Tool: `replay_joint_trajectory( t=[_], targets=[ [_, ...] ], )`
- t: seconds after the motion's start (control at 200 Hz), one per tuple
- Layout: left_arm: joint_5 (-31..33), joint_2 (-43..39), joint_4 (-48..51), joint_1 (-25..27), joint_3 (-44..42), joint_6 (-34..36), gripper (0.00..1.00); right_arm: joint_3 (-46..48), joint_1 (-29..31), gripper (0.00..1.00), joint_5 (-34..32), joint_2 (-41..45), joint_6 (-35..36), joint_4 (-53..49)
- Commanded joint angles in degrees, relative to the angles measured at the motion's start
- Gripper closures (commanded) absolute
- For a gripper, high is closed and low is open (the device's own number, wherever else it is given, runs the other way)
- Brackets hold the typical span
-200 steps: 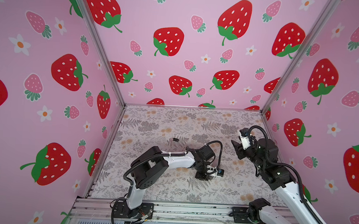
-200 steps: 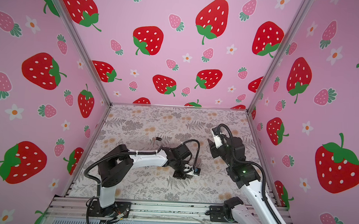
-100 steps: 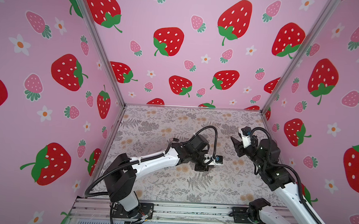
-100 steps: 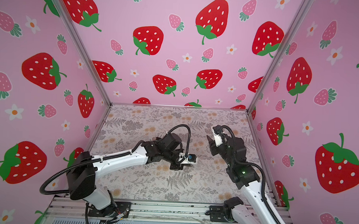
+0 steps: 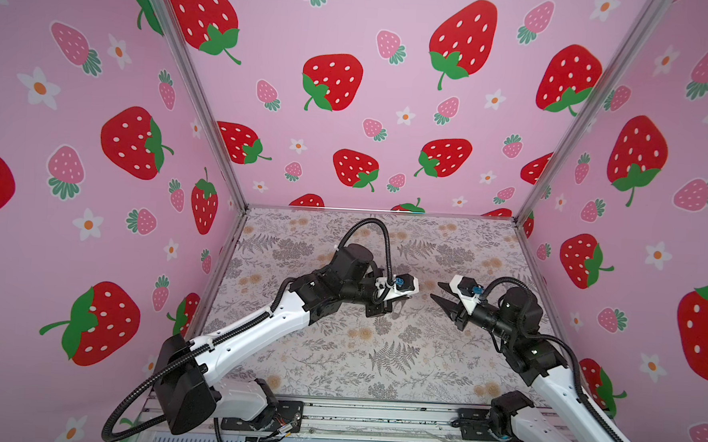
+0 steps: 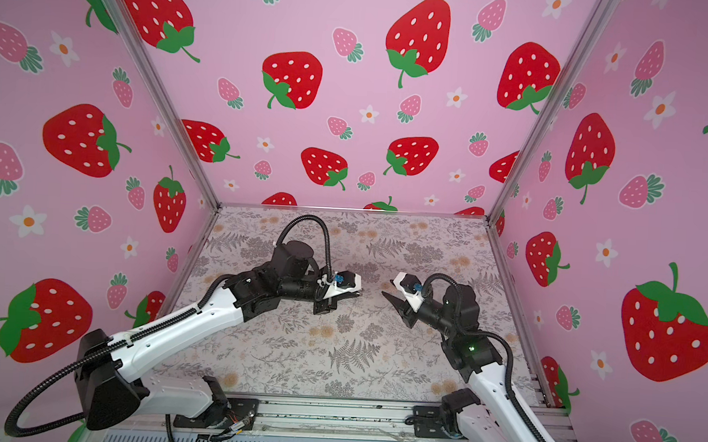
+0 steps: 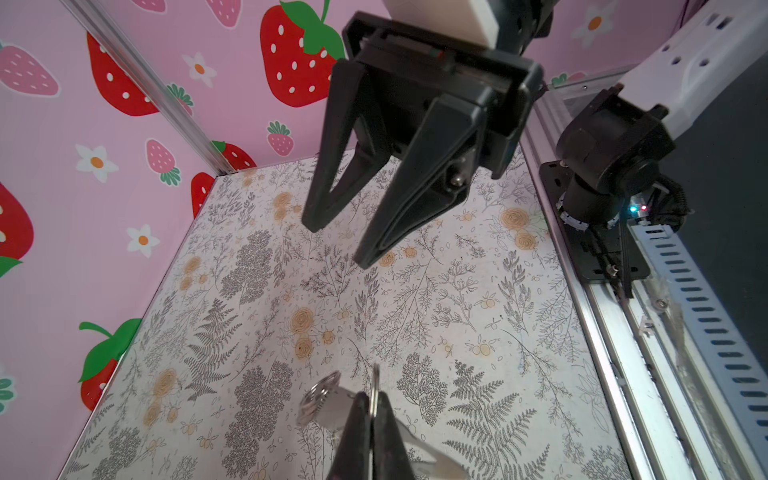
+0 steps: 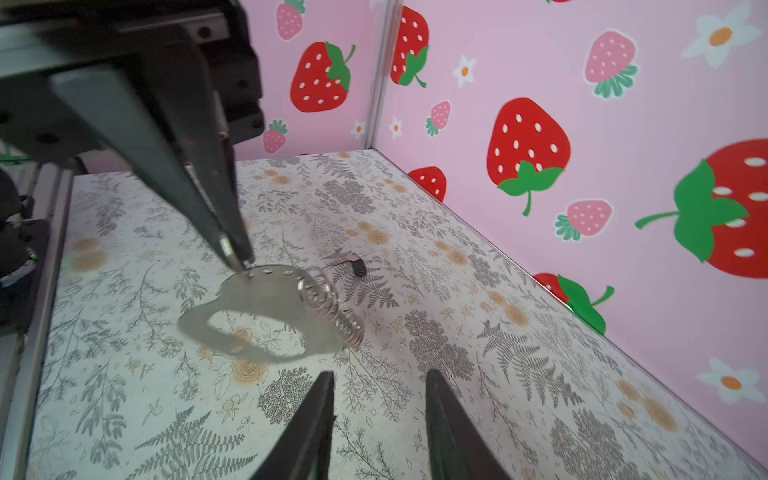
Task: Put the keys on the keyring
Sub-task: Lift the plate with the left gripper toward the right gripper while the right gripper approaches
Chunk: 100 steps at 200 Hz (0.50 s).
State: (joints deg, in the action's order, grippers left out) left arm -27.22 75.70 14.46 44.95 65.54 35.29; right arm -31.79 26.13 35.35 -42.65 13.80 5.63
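Right wrist view: left gripper (image 8: 240, 258) clamped tight on the edge of the keyring (image 8: 266, 307), plate just in front of the right gripper (image 8: 380, 376), whose jaws stand partly apart, empty. Black-headed key (image 8: 358, 267) lies on the table (image 8: 498, 332) just past the keyring's rings.

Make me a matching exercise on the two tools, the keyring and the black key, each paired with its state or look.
Things:
1 left tool
2 right tool
3 keyring
4 black key

States:
A lies on the table
B grey, crescent-shaped
C open, empty
D shut, pinching metal

Pairs: 1-D, 2-C, 3-B, 4-A.
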Motion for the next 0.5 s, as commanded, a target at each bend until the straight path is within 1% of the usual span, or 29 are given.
replay_joint_trajectory(
  t=[0.0, 0.07, 0.145, 0.275, 0.495],
  targets=[
    [-1.60, -1.60, -2.83, -0.87, -0.21, -0.04, 0.97, -1.64, 0.28, 0.65, 9.64, -1.03, 3.40, 5.50],
    [-1.60, -2.18, -4.69, -1.11, -0.78, -0.12, 0.97, -2.17, 0.77, 0.69, 10.67, -2.21, 2.84, 7.99],
    [-0.87, -2.92, -7.73, -1.09, -2.21, 0.28, 0.97, -2.72, 1.58, 0.72, 10.38, -3.65, 2.20, 10.21],
    [-0.32, -3.50, -14.28, -1.10, -4.96, -0.38, 0.98, -4.89, 3.50, 0.74, 11.46, -6.70, 1.85, 10.98],
    [-1.15, -3.37, -17.72, -1.12, -5.12, -0.92, 0.98, -6.49, 5.31, 0.77, 12.21, -9.11, 0.95, 13.36]
  ],
)
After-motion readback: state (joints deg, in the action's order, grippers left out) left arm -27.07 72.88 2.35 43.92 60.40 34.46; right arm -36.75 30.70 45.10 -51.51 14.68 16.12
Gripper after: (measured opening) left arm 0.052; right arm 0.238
